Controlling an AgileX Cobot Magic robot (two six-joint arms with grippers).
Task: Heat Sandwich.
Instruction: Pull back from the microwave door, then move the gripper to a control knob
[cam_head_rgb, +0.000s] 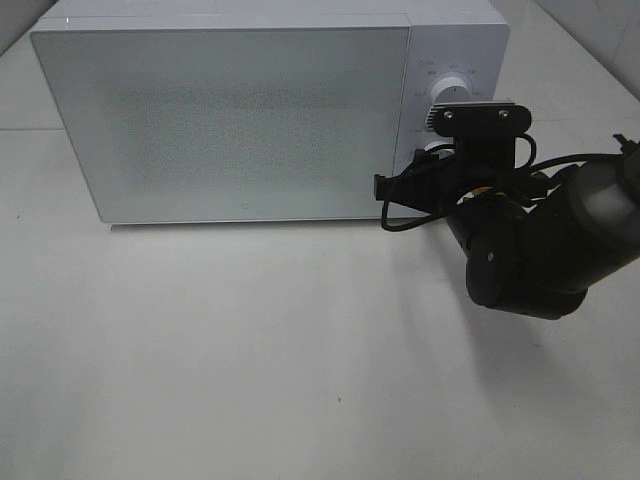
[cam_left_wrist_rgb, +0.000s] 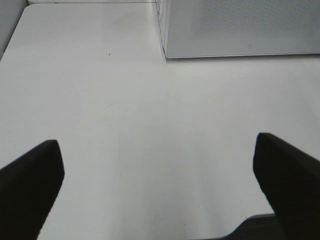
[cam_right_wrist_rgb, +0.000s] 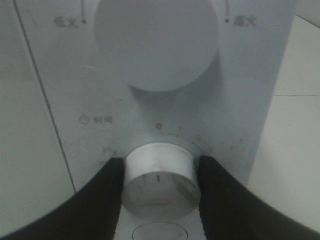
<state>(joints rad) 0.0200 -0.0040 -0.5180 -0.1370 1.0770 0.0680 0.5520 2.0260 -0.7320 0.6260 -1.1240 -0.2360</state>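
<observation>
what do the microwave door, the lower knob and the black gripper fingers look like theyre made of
Microwave door: likely glass, glossy pale face with a fine dot mesh behind it.
Lower knob: probably white plastic, slightly scuffed satin sheen, red marker line.
Right gripper fingers: matte black, plastic or rubber; cannot tell which.

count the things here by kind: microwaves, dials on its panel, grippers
microwave: 1
dials: 2 (upper dial, lower dial)
grippers: 2 (left gripper, right gripper)
total: 5
</observation>
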